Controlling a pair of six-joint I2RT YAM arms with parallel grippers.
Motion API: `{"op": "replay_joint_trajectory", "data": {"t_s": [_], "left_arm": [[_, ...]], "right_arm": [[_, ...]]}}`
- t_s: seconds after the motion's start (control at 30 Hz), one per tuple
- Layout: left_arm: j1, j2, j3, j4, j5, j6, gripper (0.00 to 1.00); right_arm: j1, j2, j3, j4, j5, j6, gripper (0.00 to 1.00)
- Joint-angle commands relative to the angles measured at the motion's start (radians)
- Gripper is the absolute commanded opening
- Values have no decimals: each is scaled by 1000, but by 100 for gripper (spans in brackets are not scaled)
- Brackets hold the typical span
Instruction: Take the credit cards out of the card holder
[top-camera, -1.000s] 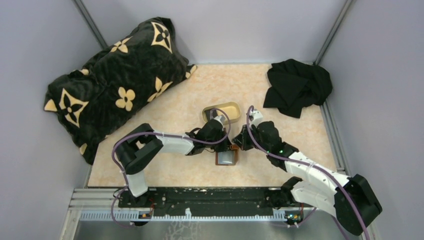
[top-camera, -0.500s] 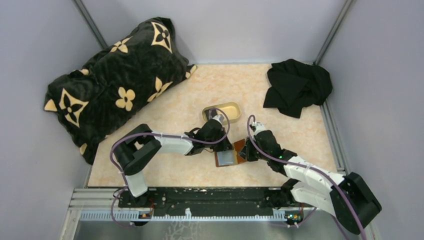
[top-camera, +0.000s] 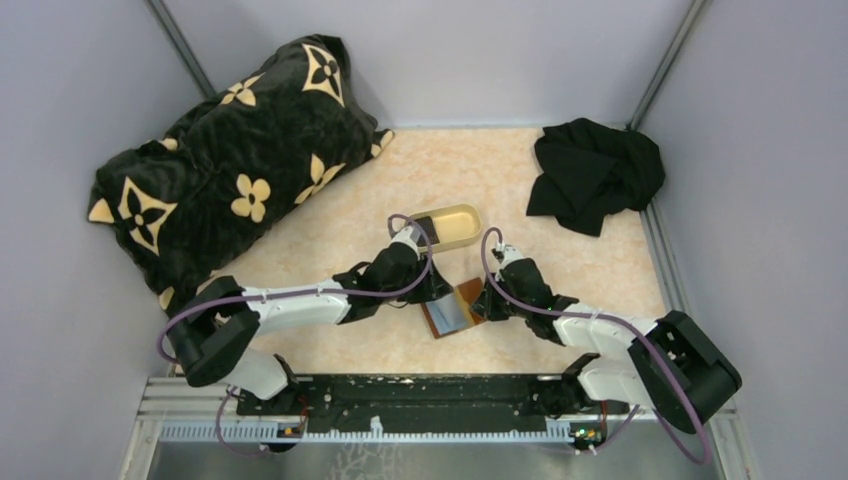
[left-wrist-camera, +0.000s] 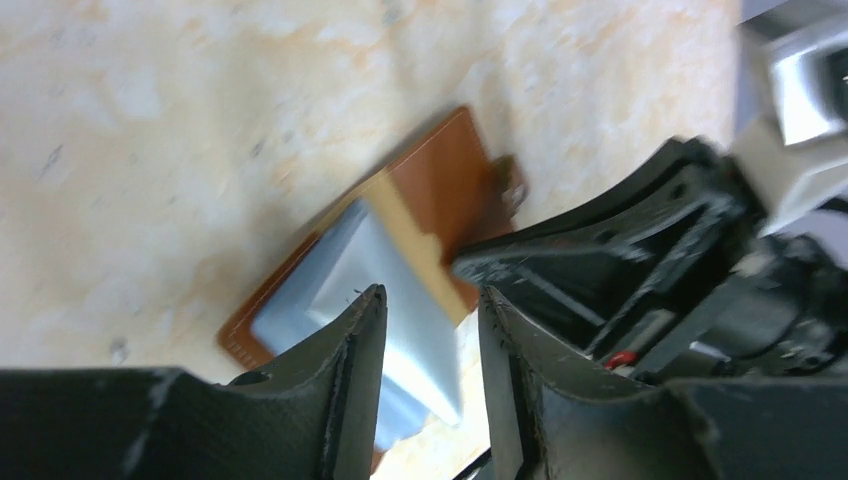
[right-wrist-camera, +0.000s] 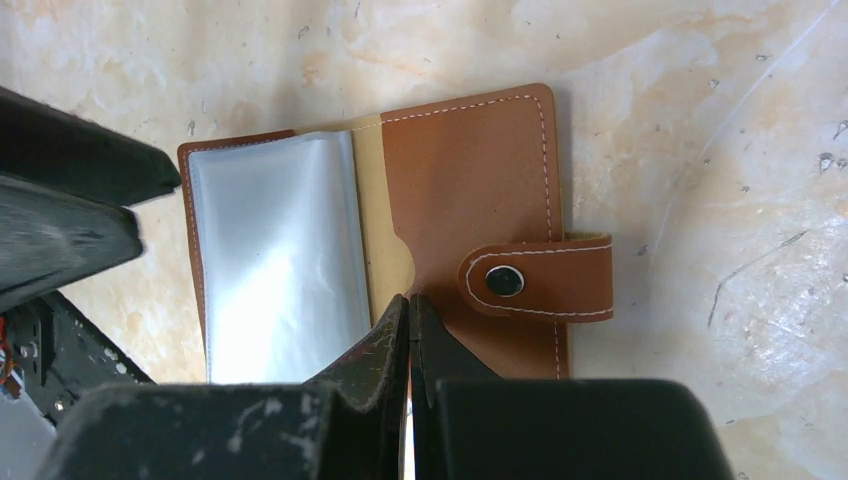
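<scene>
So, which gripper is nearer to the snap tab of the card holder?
Right. The right gripper, shut, is at the fold of the card holder, just beside the snap tab. The left gripper, open, is above the clear-sleeve half, on the side away from the tab.

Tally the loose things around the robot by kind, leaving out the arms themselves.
Cushion: 1
Cloth: 1
Tray: 1
Card holder: 1
Dark flat thing: 1
Total: 5
</scene>
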Motion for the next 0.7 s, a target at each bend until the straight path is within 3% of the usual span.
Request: {"op": "replay_joint_trajectory", "data": {"t_s": [0.0,0.23,0.67], "left_arm": [[-8,-24,-98,20,-8,-62,44],[-9,-12,-149,96,45,-117,40],[-11,-9,-171,97,14,-122,39]], "right_arm": [[2,10,-16,45,-13,0,0],[2,44,-9,55,-19,-8,0],[3,92,-6,100,-47,-2,0]]}}
